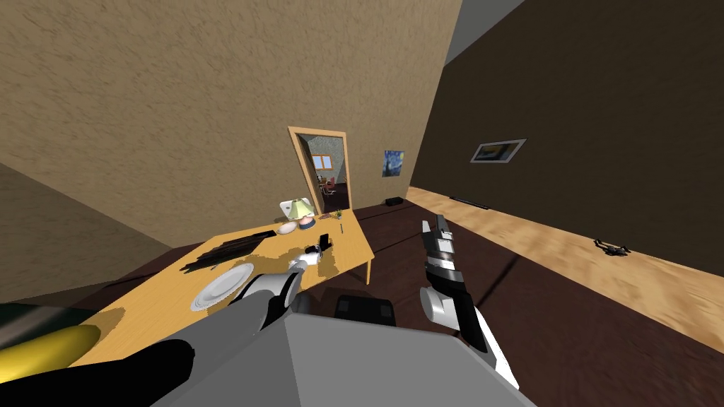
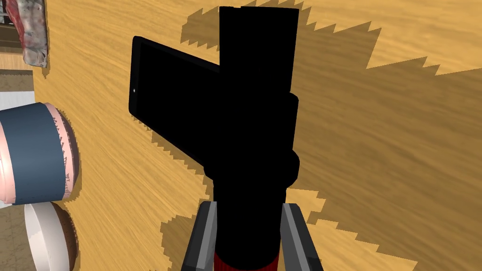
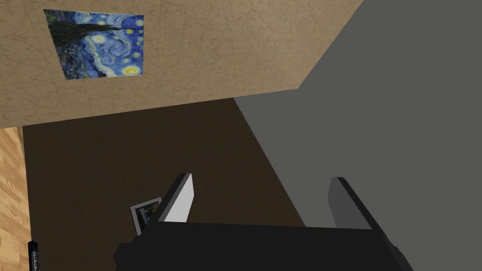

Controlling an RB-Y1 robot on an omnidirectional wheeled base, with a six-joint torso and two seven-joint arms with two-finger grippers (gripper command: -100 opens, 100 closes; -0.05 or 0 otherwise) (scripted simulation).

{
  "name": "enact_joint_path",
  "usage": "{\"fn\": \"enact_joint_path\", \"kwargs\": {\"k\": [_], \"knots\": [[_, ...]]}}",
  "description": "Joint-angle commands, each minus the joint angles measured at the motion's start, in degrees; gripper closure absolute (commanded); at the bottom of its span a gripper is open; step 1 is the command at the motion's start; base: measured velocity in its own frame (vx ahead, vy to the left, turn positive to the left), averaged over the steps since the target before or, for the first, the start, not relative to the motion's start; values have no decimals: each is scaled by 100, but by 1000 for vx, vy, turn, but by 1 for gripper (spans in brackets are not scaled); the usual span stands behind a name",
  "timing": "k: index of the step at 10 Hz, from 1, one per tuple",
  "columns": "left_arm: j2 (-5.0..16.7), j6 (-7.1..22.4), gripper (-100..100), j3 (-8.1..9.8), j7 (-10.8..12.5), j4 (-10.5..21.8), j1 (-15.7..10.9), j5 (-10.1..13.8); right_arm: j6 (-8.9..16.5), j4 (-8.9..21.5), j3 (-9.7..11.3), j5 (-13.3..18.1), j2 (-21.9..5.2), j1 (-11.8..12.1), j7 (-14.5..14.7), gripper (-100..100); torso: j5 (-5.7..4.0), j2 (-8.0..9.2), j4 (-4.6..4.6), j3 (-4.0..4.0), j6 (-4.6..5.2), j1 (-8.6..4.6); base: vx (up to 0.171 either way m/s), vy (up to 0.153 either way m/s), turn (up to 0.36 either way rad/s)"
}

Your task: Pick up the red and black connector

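Note:
The connector point(image 2: 256, 117) is a long black block with a red band at its near end. It stands between the fingers of my left gripper point(image 2: 249, 230), which press its two sides over the wooden table point(image 2: 386, 141). In the head view the left gripper point(image 1: 312, 250) reaches over the far part of the table, with the connector point(image 1: 324, 241) as a small dark piece just past it. My right gripper point(image 1: 433, 225) is raised over the floor to the right of the table, and its fingers point(image 3: 181, 197) stand wide apart with nothing between them.
A flat black slab point(image 2: 169, 108) lies on the table right behind the connector. A lamp point(image 1: 300, 210) with a blue and pink base point(image 2: 33, 153), a white dish point(image 2: 44, 235), a white plate point(image 1: 222, 285) and a black keyboard point(image 1: 230, 251) share the table. The dark block near the table's edge is part of my own body.

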Motion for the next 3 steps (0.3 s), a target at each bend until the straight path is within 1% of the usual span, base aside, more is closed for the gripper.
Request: {"fn": "enact_joint_path", "kwargs": {"k": [1,2,3], "knots": [[-11,63,100,-56,207,-113,43,-95,0,0,0,0,0,0,0,0,0,0,0,0,0,0,-14,1,14],[-8,39,100,-39,130,-80,30,-68,0,0,0,0,0,0,0,0,0,0,0,0,0,0,0,0,0],[-10,51,0,-41,158,-92,36,-74,0,0,0,0,0,0,0,0,-1,-2,0,-1,0,-1,0,0,0]]}}
